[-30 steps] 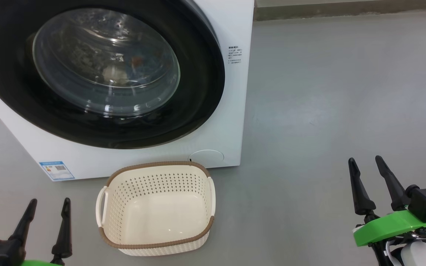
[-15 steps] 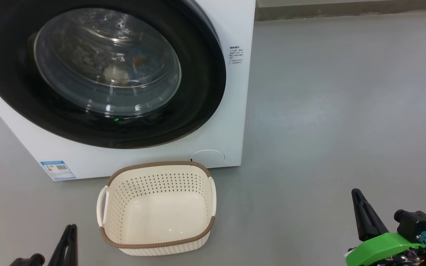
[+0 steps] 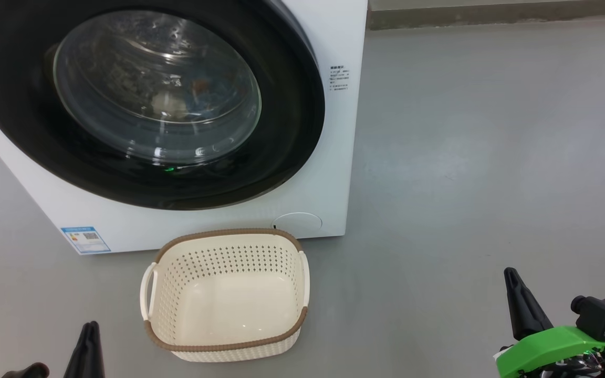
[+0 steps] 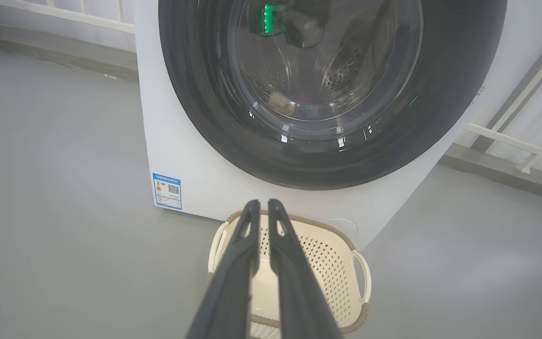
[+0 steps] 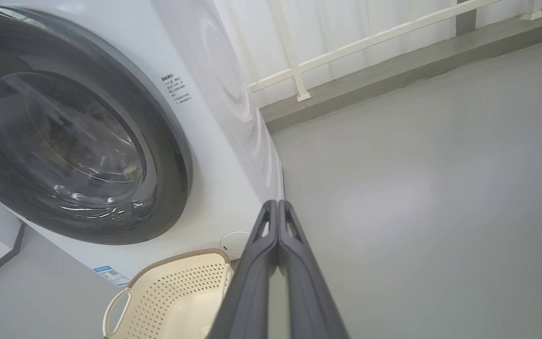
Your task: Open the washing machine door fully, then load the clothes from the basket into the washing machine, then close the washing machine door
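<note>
The washing machine point(image 3: 336, 37) stands at the upper left of the head view. Its black round door point(image 3: 294, 121) sits flat against the front, shut. Behind the glass lie the clothes point(image 3: 168, 102), seen as a dim heap with a cream patch and orange specks. The cream basket point(image 3: 229, 232) rests on the floor in front of the machine with nothing in it. My left gripper point(image 3: 91, 326) is shut and holds nothing, low at the left of the basket; in its wrist view its fingers point(image 4: 252, 245) point over the basket point(image 4: 360, 278). My right gripper point(image 3: 510, 273) is shut too, far right of the basket.
A blue label sticker point(image 3: 85, 239) and a round flap point(image 3: 298, 221) sit low on the machine's front. Grey floor point(image 3: 465, 184) stretches wide to the right. A raised kerb point(image 3: 491, 16) and a white railing point(image 5: 346, 47) run behind.
Both grippers have gone from open to shut and dropped lower in the head view. The camera has shifted slightly.
</note>
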Controlling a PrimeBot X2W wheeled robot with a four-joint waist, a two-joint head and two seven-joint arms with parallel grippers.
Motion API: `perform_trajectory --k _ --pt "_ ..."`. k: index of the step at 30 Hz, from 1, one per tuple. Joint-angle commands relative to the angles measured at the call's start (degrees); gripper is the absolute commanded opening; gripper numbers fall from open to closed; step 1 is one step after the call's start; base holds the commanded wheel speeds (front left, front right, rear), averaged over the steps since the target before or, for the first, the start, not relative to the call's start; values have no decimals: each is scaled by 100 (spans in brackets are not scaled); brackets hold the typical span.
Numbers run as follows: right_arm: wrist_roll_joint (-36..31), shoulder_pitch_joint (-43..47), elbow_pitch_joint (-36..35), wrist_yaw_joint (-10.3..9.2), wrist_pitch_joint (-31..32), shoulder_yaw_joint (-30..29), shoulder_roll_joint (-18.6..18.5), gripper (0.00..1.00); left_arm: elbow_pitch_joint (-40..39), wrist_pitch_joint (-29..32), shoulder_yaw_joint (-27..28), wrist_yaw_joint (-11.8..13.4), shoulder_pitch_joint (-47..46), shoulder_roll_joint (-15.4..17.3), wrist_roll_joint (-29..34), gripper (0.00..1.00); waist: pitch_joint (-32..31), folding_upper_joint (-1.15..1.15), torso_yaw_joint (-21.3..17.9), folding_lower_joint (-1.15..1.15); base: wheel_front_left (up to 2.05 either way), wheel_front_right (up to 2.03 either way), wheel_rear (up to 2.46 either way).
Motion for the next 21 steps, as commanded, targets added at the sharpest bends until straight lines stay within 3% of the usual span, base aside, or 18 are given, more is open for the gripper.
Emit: perform_trajectory --k 1,21 --pt "186 -164 -169 -3 20 -71 -36 0 -198 25 64 1 -179 93 -151 0 0 0 4 -1 0 0 0" --pt "1361 -198 -271 -6 358 -208 21 0 -332 359 102 1 -237 6 -1431 0 -4 0 75 -1 0 0 0"
